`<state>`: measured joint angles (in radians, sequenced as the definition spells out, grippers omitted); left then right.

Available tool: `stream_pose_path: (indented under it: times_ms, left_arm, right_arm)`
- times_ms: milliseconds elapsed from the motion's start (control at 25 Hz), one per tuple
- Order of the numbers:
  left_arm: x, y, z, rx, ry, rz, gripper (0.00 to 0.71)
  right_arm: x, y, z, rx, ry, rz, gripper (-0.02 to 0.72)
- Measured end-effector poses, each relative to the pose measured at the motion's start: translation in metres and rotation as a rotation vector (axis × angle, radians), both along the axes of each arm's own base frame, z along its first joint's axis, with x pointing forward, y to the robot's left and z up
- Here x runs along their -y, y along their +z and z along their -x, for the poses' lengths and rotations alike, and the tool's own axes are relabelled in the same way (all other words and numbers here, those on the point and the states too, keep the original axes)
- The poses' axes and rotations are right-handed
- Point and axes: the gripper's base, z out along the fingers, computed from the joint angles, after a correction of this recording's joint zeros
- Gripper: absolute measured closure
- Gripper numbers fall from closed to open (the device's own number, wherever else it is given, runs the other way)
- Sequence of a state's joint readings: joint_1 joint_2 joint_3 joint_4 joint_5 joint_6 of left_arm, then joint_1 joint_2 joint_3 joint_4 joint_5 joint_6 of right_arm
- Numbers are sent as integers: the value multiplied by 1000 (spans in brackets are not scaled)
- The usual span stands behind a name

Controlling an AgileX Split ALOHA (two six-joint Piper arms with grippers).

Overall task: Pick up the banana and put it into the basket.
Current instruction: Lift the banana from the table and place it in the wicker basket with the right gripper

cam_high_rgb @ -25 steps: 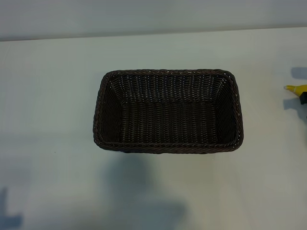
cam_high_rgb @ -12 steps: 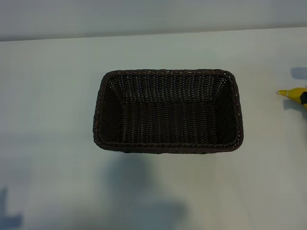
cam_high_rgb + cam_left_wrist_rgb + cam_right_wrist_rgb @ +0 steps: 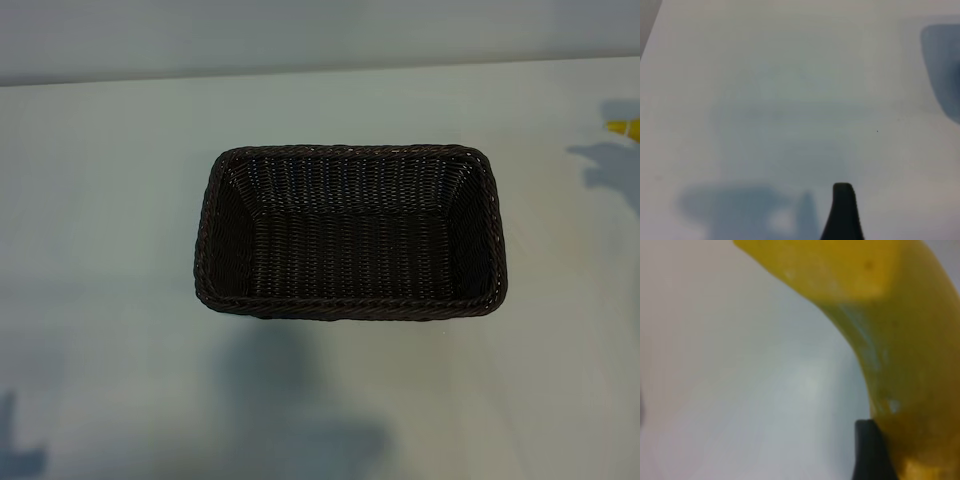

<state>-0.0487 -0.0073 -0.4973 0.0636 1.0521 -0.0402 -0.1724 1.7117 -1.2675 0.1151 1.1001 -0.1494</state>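
One banana (image 3: 900,340), clamped in right pincer (image 3: 875,450), now higher vs. before; left pincer (image 3: 842,210) open, idle.

Very little of the robot is showing. The left pincer's finger (image 3: 842,212) is appearing as a black, smooth, matte blade with a rounded tip (slightly widening downward). The right pincer's finger (image 3: 871,452) is looking equally black and plain.
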Motion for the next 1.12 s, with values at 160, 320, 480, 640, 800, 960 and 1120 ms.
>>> stream_pose_path:
  times_ms: [160, 320, 480, 640, 800, 960, 1120]
  left_arm:
    - [0, 0, 0, 0, 0, 0, 121]
    - [0, 0, 0, 0, 0, 0, 121]
    - [0, 0, 0, 0, 0, 0, 121]
    - [0, 0, 0, 0, 0, 0, 121]
    - [0, 0, 0, 0, 0, 0, 121]
    - [0, 0, 0, 0, 0, 0, 121]
    - [0, 0, 0, 0, 0, 0, 121]
  right_arm:
    - [-24, 8, -6, 11, 76, 1, 286]
    - [-63, 9, -7, 14, 181, -2, 286]
    - [-102, 8, -5, 24, 275, -6, 286]
    - [-141, 8, 0, 62, 387, -8, 286]
    - [-172, 9, 6, 115, 477, -14, 286]
    - [-195, 19, 8, 162, 558, -18, 286]
    - [-221, 35, 12, 239, 712, -15, 286]
